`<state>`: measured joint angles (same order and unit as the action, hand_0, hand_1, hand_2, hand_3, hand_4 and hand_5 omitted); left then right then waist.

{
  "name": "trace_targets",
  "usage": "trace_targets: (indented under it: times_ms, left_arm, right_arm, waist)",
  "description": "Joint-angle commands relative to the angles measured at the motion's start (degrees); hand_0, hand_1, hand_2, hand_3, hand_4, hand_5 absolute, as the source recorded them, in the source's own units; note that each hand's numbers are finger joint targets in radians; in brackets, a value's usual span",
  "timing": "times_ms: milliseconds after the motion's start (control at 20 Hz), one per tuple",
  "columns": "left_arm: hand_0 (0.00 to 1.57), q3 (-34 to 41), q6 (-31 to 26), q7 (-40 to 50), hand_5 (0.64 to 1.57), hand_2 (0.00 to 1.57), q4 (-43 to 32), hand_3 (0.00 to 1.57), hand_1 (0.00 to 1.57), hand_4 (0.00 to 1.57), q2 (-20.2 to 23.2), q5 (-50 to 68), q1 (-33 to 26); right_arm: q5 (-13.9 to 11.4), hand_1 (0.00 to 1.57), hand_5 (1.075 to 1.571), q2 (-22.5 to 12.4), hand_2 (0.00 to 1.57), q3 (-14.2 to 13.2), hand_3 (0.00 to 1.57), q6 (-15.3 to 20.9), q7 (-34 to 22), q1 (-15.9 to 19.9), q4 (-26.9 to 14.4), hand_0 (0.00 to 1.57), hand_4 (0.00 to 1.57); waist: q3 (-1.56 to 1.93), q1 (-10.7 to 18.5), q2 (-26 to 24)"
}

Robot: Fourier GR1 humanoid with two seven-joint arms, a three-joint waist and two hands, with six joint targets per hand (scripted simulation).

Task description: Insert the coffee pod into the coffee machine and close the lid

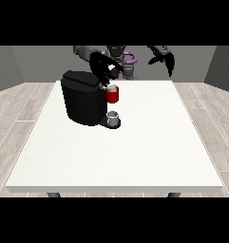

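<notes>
My hand at the view's left hovers over the black coffee machine; its red pod holder sits just below my fingers; whether they pinch, I cannot tell.

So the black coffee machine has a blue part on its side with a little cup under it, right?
Almost. The part on the side of the coffee machine is red, not blue, as the front view shows. The rest is right: the machine is black, and a little cup sits under the red part.
</notes>
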<state>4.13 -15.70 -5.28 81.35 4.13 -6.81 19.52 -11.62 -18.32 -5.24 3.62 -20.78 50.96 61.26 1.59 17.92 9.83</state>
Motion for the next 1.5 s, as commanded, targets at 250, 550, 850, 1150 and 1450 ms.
trace_targets:
  times_ms: [250, 550, 850, 1150, 1450]
  left_arm:
    - [0.0, -1.0, -1.7, -0.1, 1.571, 0.0, -0.9, 0.0, 0.0, 0.44, -0.9, 1.3, 4.9]
    - [0.0, -3.6, -3.2, -1.0, 1.571, 0.0, -0.9, 0.0, 0.0, 0.42, -1.1, 0.1, 5.5]
    - [0.0, -3.4, -2.1, -1.4, 1.571, 0.0, -0.6, 0.0, 0.0, 0.22, -1.7, 0.0, 10.5]
    - [0.0, -1.9, -4.6, -0.8, 1.571, 0.0, 0.9, 0.0, 0.0, 0.27, 0.7, 1.9, 9.3]
    - [0.0, -1.2, -2.9, 0.1, 1.571, 0.0, 1.3, 0.0, 0.0, 0.32, 0.0, 2.0, 10.9]
  right_arm:
    - [0.1, 0.0, 1.571, 3.4, 0.0, 2.4, 0.0, -1.3, 1.9, 7.8, 6.5, 0.0, 0.0]
    - [-0.7, 0.0, 1.571, -0.7, 0.0, -0.6, 0.0, -2.5, 0.0, 10.5, 6.5, 0.0, 0.0]
    - [-0.4, 0.0, 1.571, 1.1, 0.0, -1.5, 0.0, -0.2, 3.2, 12.9, 6.9, 0.0, 0.0]
    - [0.4, 0.0, 1.571, 2.8, 0.0, -1.9, 0.0, -0.4, 8.4, 14.7, 1.2, 0.0, 0.1]
    - [1.0, 0.0, 1.571, 6.0, 0.0, -1.0, 0.0, -0.7, 12.7, 17.9, -2.1, 0.0, 0.0]
  waist:
    - [-1.55, 9.2, 3.5]
    - [-1.56, 14.7, 6.0]
    - [-1.58, 15.5, 11.3]
    - [-1.6, 14.0, 11.5]
    - [-1.6, 11.0, 11.4]
